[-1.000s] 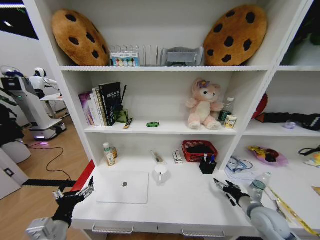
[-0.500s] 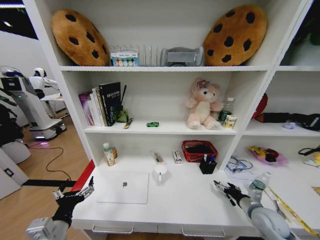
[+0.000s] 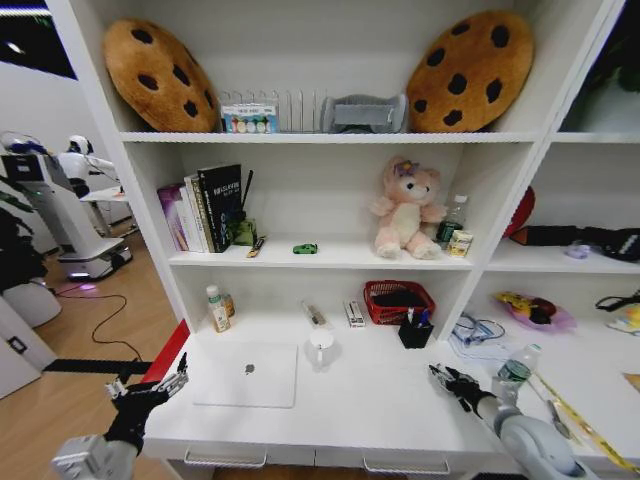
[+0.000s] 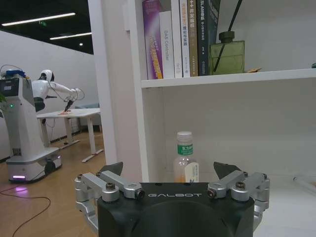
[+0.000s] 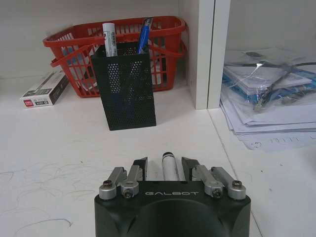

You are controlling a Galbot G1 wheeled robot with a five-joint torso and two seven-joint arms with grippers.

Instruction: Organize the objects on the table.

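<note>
The left hand [image 3: 150, 390] hovers spread wide off the counter's [image 3: 370, 410] left edge, beside the laptop [image 3: 246, 374]. The right hand [image 5: 164, 165], low over the counter, is closing around a pen [image 5: 168, 165] short of the black pen cup [image 5: 127, 89].

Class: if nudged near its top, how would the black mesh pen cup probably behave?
The pen cup looks tall and narrow, so it may tip. Thin mesh suggests it's light, likely sliding on the smooth table. The right hand sits just before it.
</note>
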